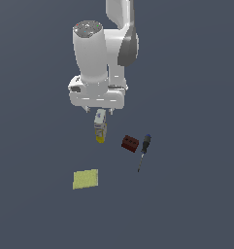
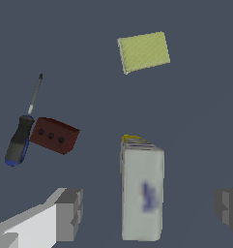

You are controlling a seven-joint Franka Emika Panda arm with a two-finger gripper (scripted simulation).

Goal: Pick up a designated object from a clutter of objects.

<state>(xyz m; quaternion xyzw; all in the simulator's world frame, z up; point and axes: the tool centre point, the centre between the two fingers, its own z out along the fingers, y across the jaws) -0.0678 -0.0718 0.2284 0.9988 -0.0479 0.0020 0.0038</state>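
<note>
Hanging right over the long box point(image 1: 100, 127), the gripper point(image 1: 99, 110) has its two grey fingers point(image 2: 69, 213) spread wide apart, one on each side of the box, and they do not touch it. That makes sense, because this box is the thing to pick up, and the claw needs the box in the middle before it can squeeze. In the exterior view the box seems to lie flat on the dark floor point(image 1: 36, 214), though the arm hides part of it, so I cannot be sure the fingers reach down around it yet. It is long and thin like a little milk carton, with a smooth white-grey main part, a blurry blue mark, and yellow at the far end. Close by, toward the exterior view's right, sits a small dark red brick point(image 1: 130, 143) with round holes in it. Just beside the brick lies a skinny screwdriver point(image 1: 143, 151) with a fat black and blue handle and a thin metal rod. Farther off, a flat yellow-green square pad point(image 1: 85, 179) lies alone and looks a bit rough, like a sponge.
</note>
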